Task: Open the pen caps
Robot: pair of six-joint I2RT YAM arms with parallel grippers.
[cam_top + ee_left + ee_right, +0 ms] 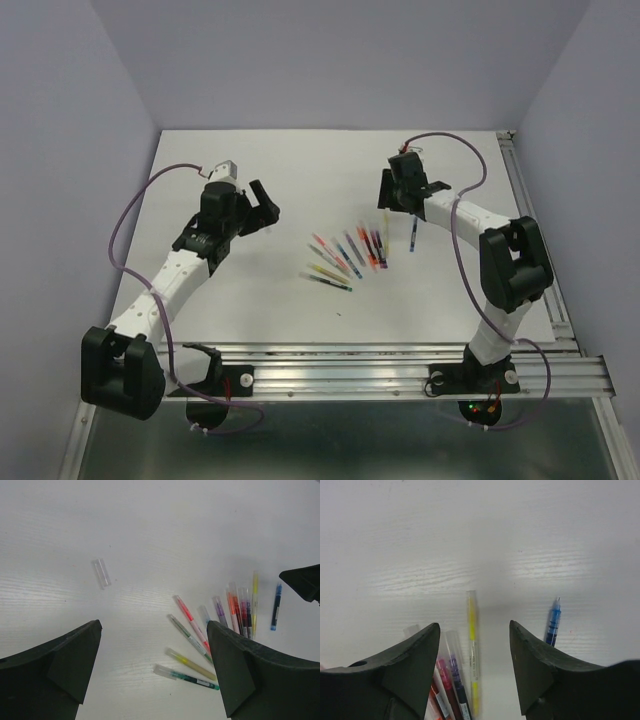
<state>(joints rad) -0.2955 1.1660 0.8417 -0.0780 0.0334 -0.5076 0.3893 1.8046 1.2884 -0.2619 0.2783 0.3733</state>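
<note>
My left gripper (pixel 154 626) is nearest, its jaws spread wide and holding nothing. Past it, toward 11 o'clock on the desk (pixel 165 525), a loose clear cap (pixel 101 573) lies flat and alone, its long axis running 11 to 5. The pens (pixel 190 619) fan out toward 3 o'clock, well apart from it. My right gripper (pixel 474 626) is likewise spread and empty. A yellow pen (pixel 472 630) lies between its fingers, pale capped end pointing to 12. A blue pen (pixel 552 624) sits at 2 o'clock, bare tip to 12.
</note>
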